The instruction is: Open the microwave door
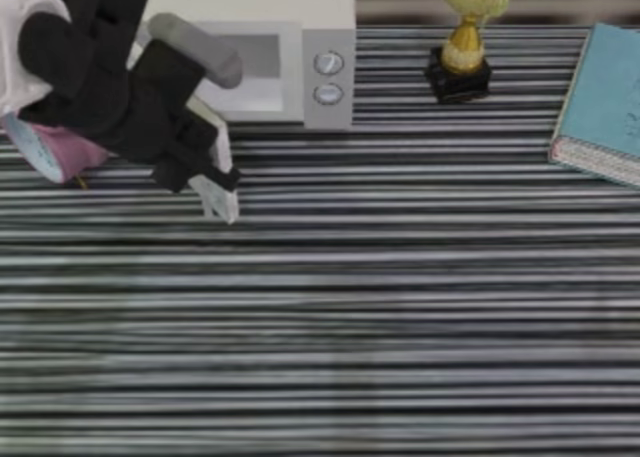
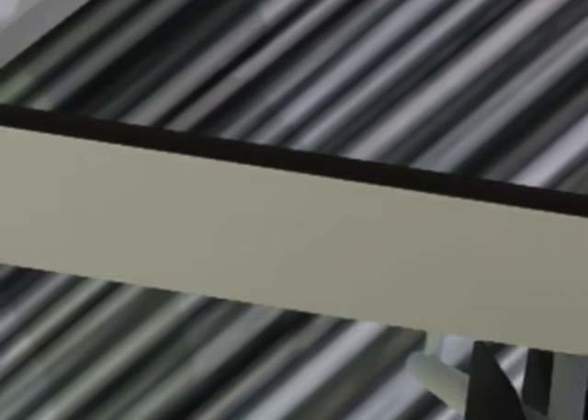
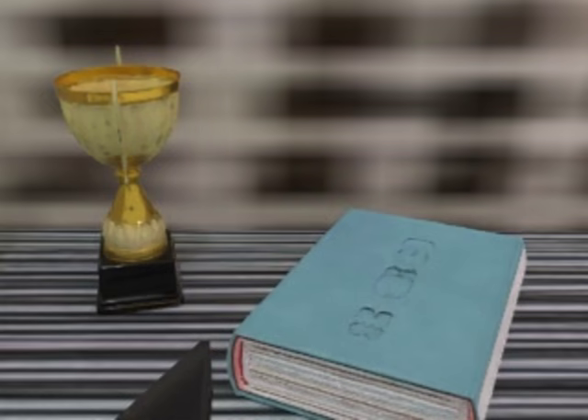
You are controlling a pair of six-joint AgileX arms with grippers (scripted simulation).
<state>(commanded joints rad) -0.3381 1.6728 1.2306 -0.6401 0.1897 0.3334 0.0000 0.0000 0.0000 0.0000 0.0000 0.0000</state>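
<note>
The light-grey microwave point(image 1: 300, 7) stands at the back of the table, left of centre, with two round silver knobs point(image 1: 328, 78) on its front panel. Its cavity point(image 1: 250, 72) shows, because the microwave door point(image 1: 224, 199) is swung out toward the front left. My left gripper point(image 1: 205, 177) is at the door's free edge, shut on the slim handle. In the left wrist view the door's edge point(image 2: 276, 227) crosses as a pale band, with the handle point(image 2: 441, 379) beside a dark fingertip point(image 2: 487, 397). My right gripper point(image 3: 179, 392) is parked off to the right, out of the top view.
A gold trophy point(image 1: 465, 37) on a black base stands right of the microwave. A teal book point(image 1: 600, 102) lies at the far right; both also show in the right wrist view. A pink round object point(image 1: 60, 152) sits under my left arm. The tabletop is striped.
</note>
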